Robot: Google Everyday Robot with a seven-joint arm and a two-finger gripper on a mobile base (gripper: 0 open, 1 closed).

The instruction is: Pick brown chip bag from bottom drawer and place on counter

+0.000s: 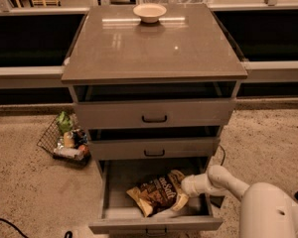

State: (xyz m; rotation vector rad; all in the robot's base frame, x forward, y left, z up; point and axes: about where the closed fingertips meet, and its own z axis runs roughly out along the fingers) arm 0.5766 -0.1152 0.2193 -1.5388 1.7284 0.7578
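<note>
My jaws are down inside the open bottom drawer (114, 182), at the right edge of the brown chip bag (156, 192), which lies tilted on the drawer floor, right of the middle. They seem to touch it; whether they have closed on it I cannot tell. I judge the reach made and the grasp unsure. Lifting it clear, carrying it up to the table (154, 53) and letting go remain.

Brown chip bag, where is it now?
In the camera view, the brown chip bag lies inside the open bottom drawer, with the gripper at its right edge.
</note>
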